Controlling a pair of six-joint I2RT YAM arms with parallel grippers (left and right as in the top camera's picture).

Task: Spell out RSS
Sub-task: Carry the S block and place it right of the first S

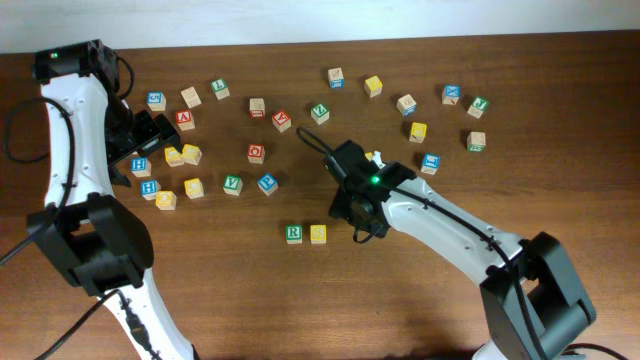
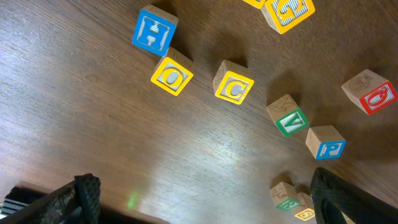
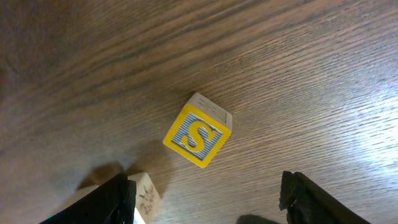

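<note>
Below, yellow S cube [image 3: 198, 135] resting free, right fingers [image 3: 115, 199] spread above.

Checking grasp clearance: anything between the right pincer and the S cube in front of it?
Nothing visible. In the right wrist view the yellow S cube sits on bare table ahead of the open right pincer; the only neighbours, two wooden cubes, stand apart to one side.

Splayed left hand [image 2: 211, 199], splayed right hand [image 3: 208, 199]
</note>
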